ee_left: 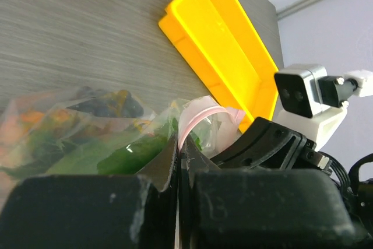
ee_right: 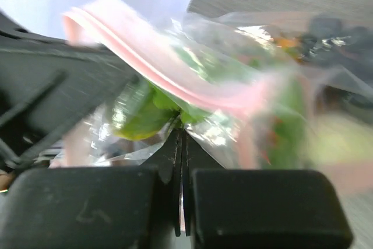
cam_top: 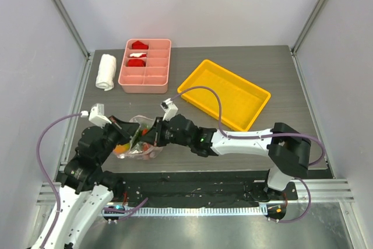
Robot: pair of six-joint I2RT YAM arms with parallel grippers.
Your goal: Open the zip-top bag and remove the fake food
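1. Lower left of centre, the clear zip-top bag [cam_top: 141, 144] is held up by its mouth between the two grippers. Orange fake food [cam_top: 122, 148] shows through, and the left arm [cam_top: 96, 144] and right arm [cam_top: 186, 133] cover its mouth.
2. Bottom centre, the left fingers [ee_left: 166, 164] pinch clear film beneath the arched pink zip strip [ee_left: 201, 114]. The pieces at left are blurred.
3. Bottom centre, the right fingers [ee_right: 171, 153] are pressed together on the film. The strip crosses the frame. Everything is smeared, and the pieces cannot be told apart.

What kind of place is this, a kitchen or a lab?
Probably a robotics lab cell: plain panel walls enclose a grey table, and the left gripper and right gripper pinch a zip-top bag of toy food.
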